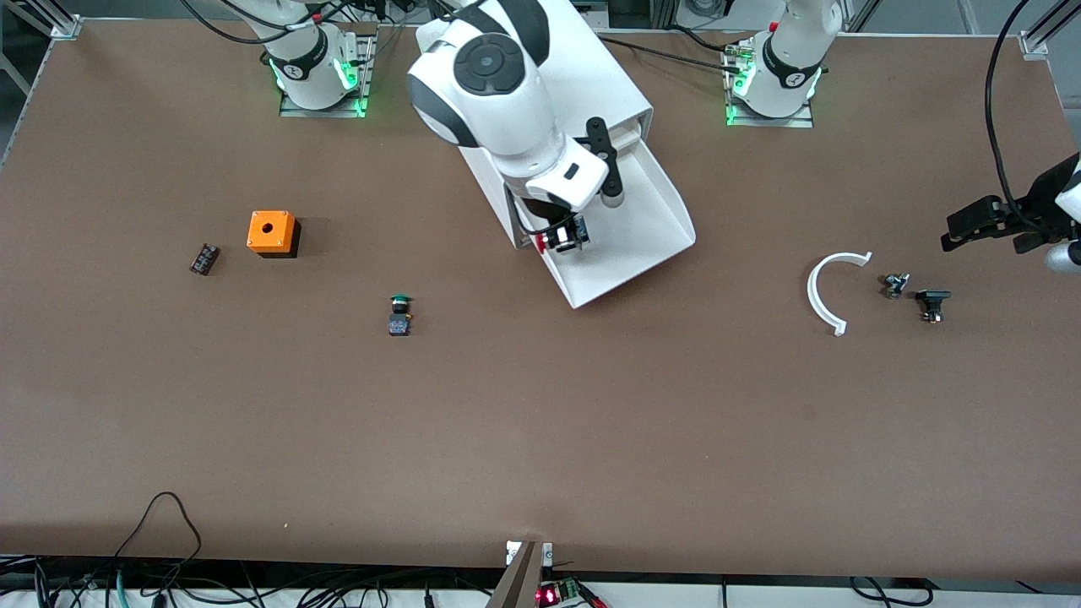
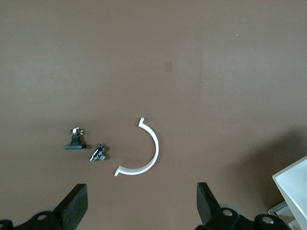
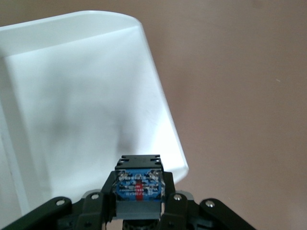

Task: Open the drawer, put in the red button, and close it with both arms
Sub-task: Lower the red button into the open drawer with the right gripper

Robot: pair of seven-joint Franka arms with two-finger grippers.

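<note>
The lowest drawer (image 1: 642,236) stands pulled out of the white cabinet (image 1: 591,76), its tray empty; its inside fills the left half of the right wrist view (image 3: 81,96). My right gripper (image 1: 562,236) hangs over the drawer's corner toward the right arm's end, shut on the red button (image 1: 557,238). The button's blue-and-black body (image 3: 138,184) sits between the fingers; a bit of red cap shows in the front view. My left gripper (image 1: 984,230) is open and empty, up in the air at the left arm's end of the table, fingers (image 2: 76,206) wide apart.
A white curved piece (image 1: 823,291) and two small dark parts (image 1: 895,285) (image 1: 932,304) lie near the left arm's end. The green-capped button (image 1: 399,315), an orange box with a hole (image 1: 272,232) and a small dark part (image 1: 203,258) lie toward the right arm's end.
</note>
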